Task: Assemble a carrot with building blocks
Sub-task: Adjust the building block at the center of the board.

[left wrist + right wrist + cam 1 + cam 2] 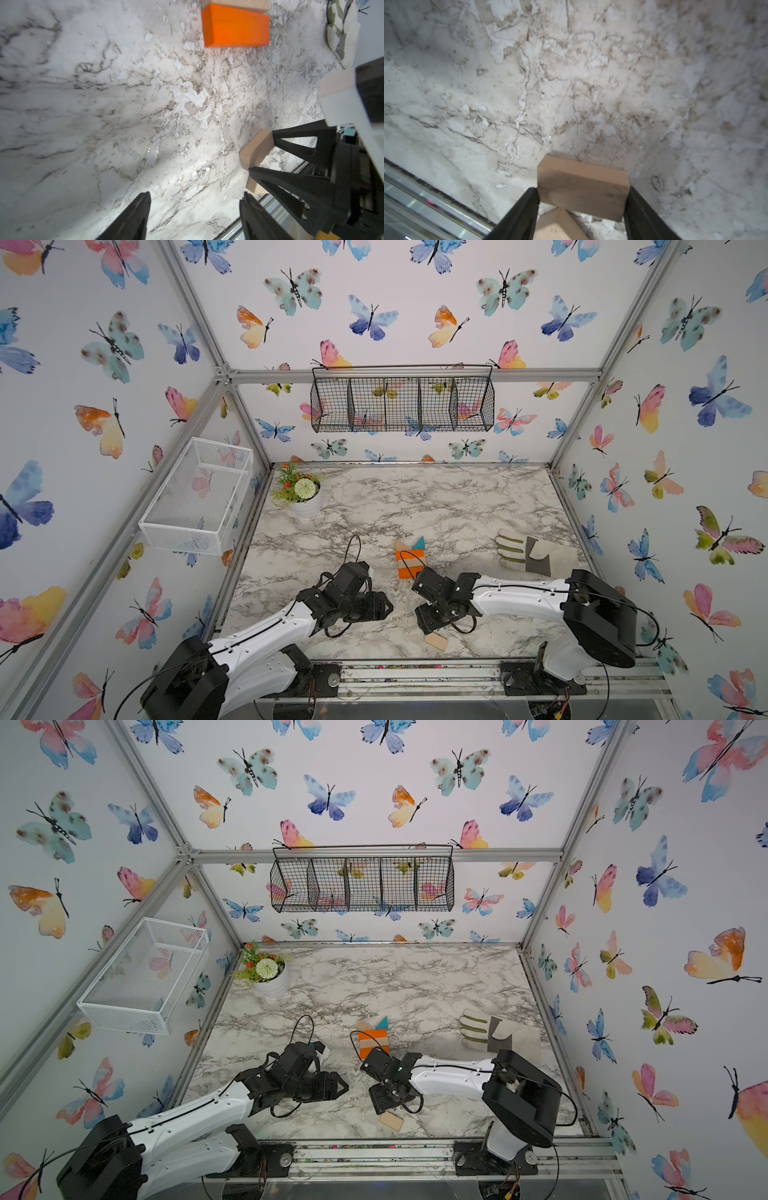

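The half-built carrot (410, 561) is lying near the middle of the marble table (478, 497). Its teal triangle (419, 543) and tan triangle (401, 547) are sitting at the 12 o'clock end. An orange bar (234, 27) is forming the 6 o'clock end, with a tan bar (236, 4) touching it on the far side. The right gripper (583, 193) is working at 6 o'clock from the carrot, close to the table's front edge, and its jaws are pressing against both short ends of a tan block (581, 178), gripping it. A second tan piece (558, 224) is lying just beside that block, partly covered by it in the right wrist view; whether the two are touching, or whether the gripped block is resting on the marble, I cannot tell. The left gripper (195, 196) is hanging low at 8 o'clock from the carrot, well apart from it, its jaws standing wide over bare marble. A work glove (536, 556) is lying at 3 o'clock from the carrot. A flower pot (305, 499) is standing in the 10 o'clock corner.
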